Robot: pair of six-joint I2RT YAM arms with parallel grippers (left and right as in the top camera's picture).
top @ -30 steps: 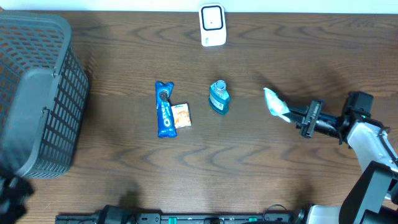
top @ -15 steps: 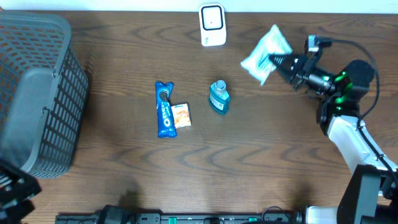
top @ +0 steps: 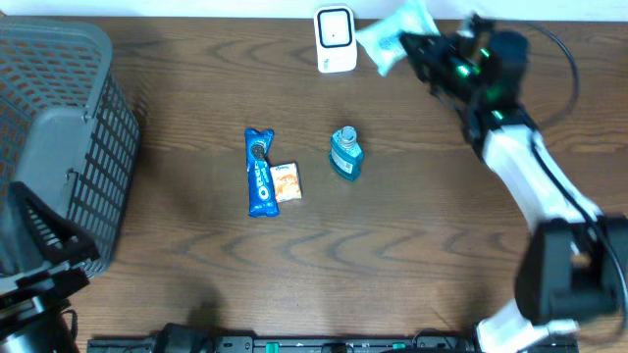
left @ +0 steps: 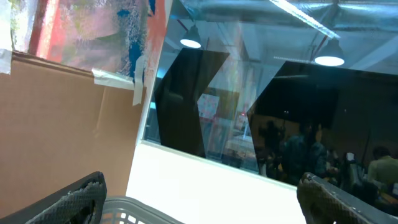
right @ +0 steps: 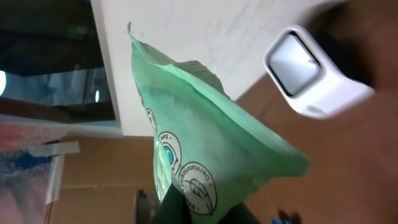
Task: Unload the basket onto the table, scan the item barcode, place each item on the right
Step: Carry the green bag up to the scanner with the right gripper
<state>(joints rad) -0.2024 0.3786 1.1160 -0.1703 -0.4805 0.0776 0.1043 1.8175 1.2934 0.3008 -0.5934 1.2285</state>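
Overhead view has the right gripper (top: 410, 47) up at the far edge of the table (top: 294, 284), pinched tight on one end of a pale green pouch (top: 392, 29). The pouch is up in the air just to the right of the white barcode scanner (top: 335, 39). It's really close to it, but I honestly can't tell if they touch.

Right wrist cam gives a better look. The pouch (right: 205, 155) fills the middle of the shot, with round leaf logos printed on it and its lower end squeezed between the dark fingers (right: 171, 208). The scanner (right: 314, 78) sits off to the upper right, with its grey window showing.

The left gripper (left: 202, 199) is over at the left side by the grey mesh basket (top: 59, 147). Its fingers (left: 74, 199) are spread wide apart and it's holding nothing, with a bit of basket rim (left: 130, 214) poking into the bottom of its own view.

Mid-table there's a blue Oreo pack (top: 259, 172) with a small orange snack packet (top: 286, 182) right up against its right side. A blue bottle (top: 345, 152) sits near those two, well clear of the scanner.
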